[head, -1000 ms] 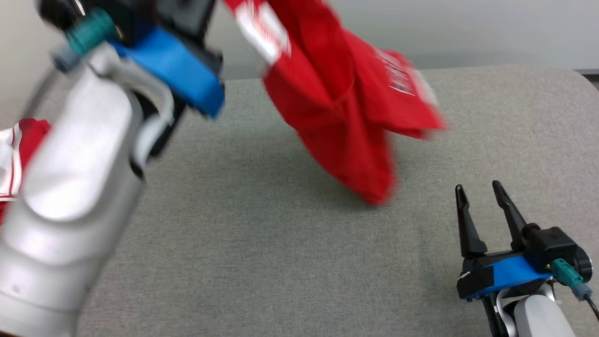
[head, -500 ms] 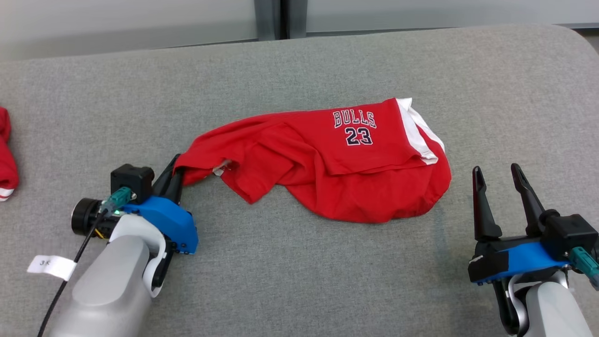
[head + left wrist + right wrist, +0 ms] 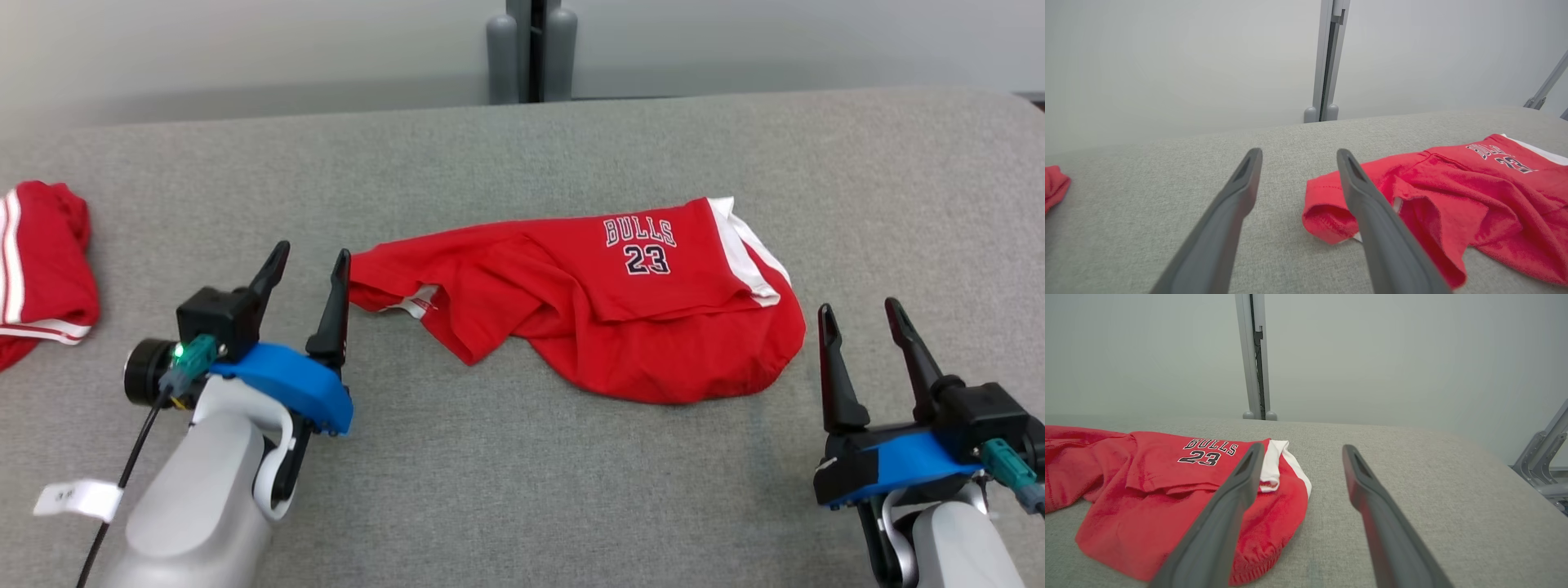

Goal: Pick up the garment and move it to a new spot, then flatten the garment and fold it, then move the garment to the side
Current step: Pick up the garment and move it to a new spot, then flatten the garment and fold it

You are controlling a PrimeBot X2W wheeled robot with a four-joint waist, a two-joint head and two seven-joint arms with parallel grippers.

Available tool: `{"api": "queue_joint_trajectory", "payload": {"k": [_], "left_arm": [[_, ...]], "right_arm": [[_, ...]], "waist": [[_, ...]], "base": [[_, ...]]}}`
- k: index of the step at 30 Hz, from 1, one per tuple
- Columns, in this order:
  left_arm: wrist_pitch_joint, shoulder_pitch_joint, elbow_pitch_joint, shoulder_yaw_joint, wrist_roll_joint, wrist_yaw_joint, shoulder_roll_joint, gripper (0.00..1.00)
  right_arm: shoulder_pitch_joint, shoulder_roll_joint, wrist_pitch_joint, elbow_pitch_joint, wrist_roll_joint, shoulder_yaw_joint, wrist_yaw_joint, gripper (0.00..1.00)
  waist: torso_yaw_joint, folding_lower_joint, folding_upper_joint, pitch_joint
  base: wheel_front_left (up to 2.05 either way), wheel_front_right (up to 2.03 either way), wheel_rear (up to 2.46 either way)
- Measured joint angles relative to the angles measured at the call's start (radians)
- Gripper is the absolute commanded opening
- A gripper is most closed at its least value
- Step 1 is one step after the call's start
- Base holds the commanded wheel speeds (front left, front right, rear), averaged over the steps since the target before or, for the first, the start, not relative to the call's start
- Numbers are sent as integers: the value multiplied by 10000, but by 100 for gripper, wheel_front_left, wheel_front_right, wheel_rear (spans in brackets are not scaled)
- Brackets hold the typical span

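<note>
Broad table point(image 3: 522, 506) covered in grey woven fabric, far right corner rounded. Behind it a plain pale wall point(image 3: 245, 49), split by a grey upright post point(image 3: 531, 49) at the table's far edge; off the right end, slanted grey metal struts point(image 3: 1541, 455). Mid-table, crumpled and partly bunched, the red garment point(image 3: 620, 327), "BULLS 23" print facing up, white trim at its right end. Left gripper point(image 3: 312, 250) spread wide, empty, inner finger just beside the garment's left tip. Right gripper point(image 3: 859, 306) likewise wide and empty, just beside the garment's right end. At the far left, a second red cloth point(image 3: 41, 261) with white stripes.
</note>
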Motion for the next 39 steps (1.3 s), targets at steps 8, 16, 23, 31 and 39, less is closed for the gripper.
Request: {"api": "queue_joint_trajectory", "payload": {"k": [8,16,23,31,39], "left_arm": [[-8,2092,-2056,1442,786,257,-222,100],[-8,4348,-3304,2600,1373,539,-750,100],[-8,5547,-3779,3340,1722,453,-1197,100],[-8,5835,-3708,3636,2134,161,-1565,100],[-8,5845,-3501,3875,2362,-13,-1753,100]], "right_arm": [[431,-2,0,176,-211,299,0,100],[1063,4,0,330,-512,426,0,100],[1418,2,0,462,-96,635,0,100],[1473,2,0,717,222,913,0,100],[1480,2,0,826,228,903,0,100]], "waist": [[305,0,1,-815],[549,-1,0,-1544],[646,-1,1,-1934],[643,-1,0,-2174],[629,-1,0,-2211]], "base": [[0,0,0],[0,0,0],[0,0,0],[0,0,0],[0,0,0]]}}
